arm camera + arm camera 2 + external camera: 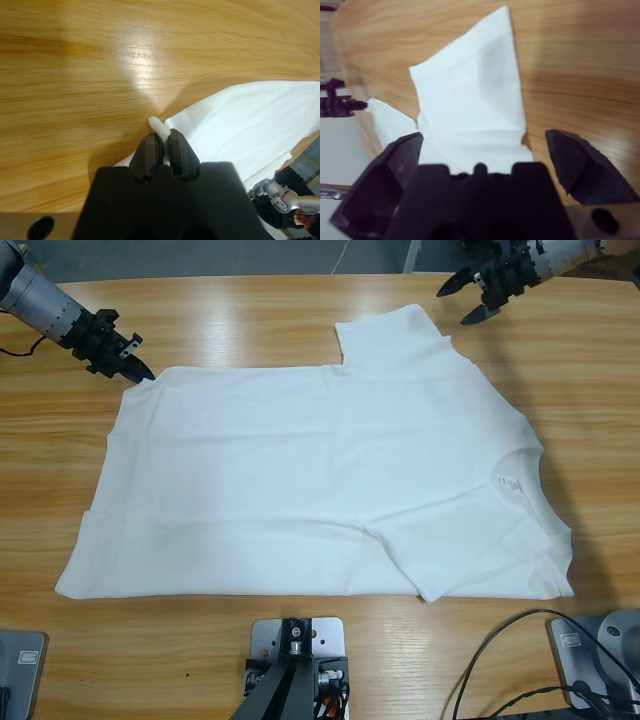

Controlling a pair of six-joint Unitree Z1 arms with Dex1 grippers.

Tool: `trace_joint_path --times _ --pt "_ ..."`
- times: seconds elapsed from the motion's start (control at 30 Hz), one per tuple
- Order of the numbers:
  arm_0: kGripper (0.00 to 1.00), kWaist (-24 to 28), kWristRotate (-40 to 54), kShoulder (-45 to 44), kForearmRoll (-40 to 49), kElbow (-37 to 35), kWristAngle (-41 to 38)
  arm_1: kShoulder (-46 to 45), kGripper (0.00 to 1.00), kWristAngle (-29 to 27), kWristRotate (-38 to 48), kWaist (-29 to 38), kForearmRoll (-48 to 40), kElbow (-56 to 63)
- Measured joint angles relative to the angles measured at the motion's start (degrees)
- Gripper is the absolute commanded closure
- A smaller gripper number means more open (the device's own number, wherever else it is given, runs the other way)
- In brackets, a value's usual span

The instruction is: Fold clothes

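Here the left gripper pinches the T-shirt's hem corner; the right gripper gapes above a sleeve

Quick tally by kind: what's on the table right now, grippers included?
T-shirt: 1
Grippers: 2, left gripper shut on the T-shirt's corner, right gripper open above a sleeve
Table: 1
Total: 4

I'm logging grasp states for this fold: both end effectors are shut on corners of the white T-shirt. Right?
Not quite. The left end effector is shut on a corner of the white T-shirt, but the right end effector is open above the sleeve, gripping nothing, as the right wrist view shows.
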Motion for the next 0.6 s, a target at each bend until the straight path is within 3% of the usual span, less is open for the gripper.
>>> trace_joint_path --times 0.3,0.6 --pt "1.0 -0.02 0.01 0.0 0.03 0.0 0.0 5.91 0.003 -6.95 -2.81 6.48 15.8 -17.66" --pt "1.0 -0.05 0.33 0.0 0.28 -0.01 0.0 12.35 0.004 -10.98 -3.0 7.2 28.61 -32.42"
